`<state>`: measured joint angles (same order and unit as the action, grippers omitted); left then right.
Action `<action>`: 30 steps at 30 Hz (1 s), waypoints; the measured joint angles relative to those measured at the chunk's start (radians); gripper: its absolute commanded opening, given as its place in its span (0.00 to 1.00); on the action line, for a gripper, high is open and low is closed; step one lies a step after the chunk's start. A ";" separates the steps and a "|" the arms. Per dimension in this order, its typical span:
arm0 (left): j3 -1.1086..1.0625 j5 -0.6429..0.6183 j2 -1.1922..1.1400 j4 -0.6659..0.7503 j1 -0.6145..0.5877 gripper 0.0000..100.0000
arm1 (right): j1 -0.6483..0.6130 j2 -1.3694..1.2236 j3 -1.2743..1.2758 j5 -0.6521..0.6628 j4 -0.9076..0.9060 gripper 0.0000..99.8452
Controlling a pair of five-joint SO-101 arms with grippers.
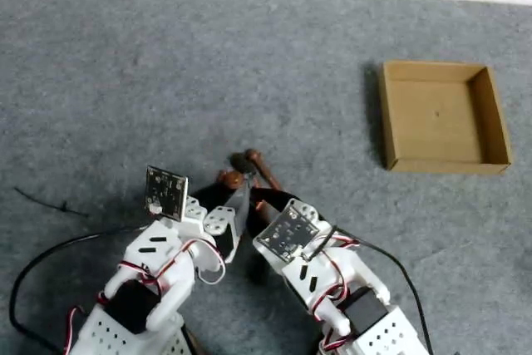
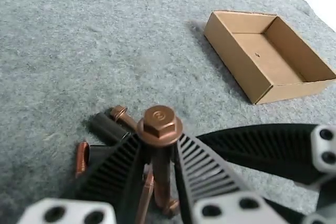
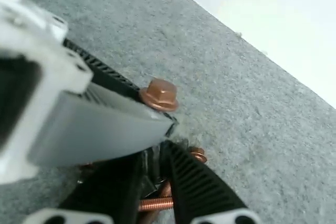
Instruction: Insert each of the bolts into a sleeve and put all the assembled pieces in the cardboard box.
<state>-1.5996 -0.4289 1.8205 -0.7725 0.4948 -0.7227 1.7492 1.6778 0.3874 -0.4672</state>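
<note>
- My left gripper (image 2: 159, 148) is clamped on a bolt (image 2: 159, 124) just under its hex head, above a black sleeve (image 2: 107, 127) lying on the carpet.
- Whether my right gripper (image 3: 154, 167) grips anything, I cannot tell.
- My wrists crowd together, so a bump could tilt the bolt off-line.
- The cardboard box (image 1: 388, 118) sits well apart.
</note>
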 measured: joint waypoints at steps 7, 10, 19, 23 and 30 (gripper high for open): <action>-0.003 0.003 -0.012 0.144 -0.261 0.00 | -0.091 0.002 0.000 0.000 -0.097 0.14; -0.003 0.002 -0.012 0.166 -0.328 0.00 | -0.100 0.002 0.000 -0.017 -0.195 0.14; -0.077 0.003 -0.014 0.322 -0.376 0.00 | -0.157 0.005 -0.163 -0.298 -0.499 0.14; -0.077 0.003 -0.014 0.354 -0.416 0.00 | -0.215 0.002 -0.172 -0.465 -0.503 0.24; -0.077 0.005 -0.014 0.362 -0.463 0.00 | -0.255 0.002 -0.097 -0.677 -0.476 0.29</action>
<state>-1.6763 -0.4242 1.8067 -0.4104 0.0315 -0.9774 1.7507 1.5812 -0.2892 -0.9429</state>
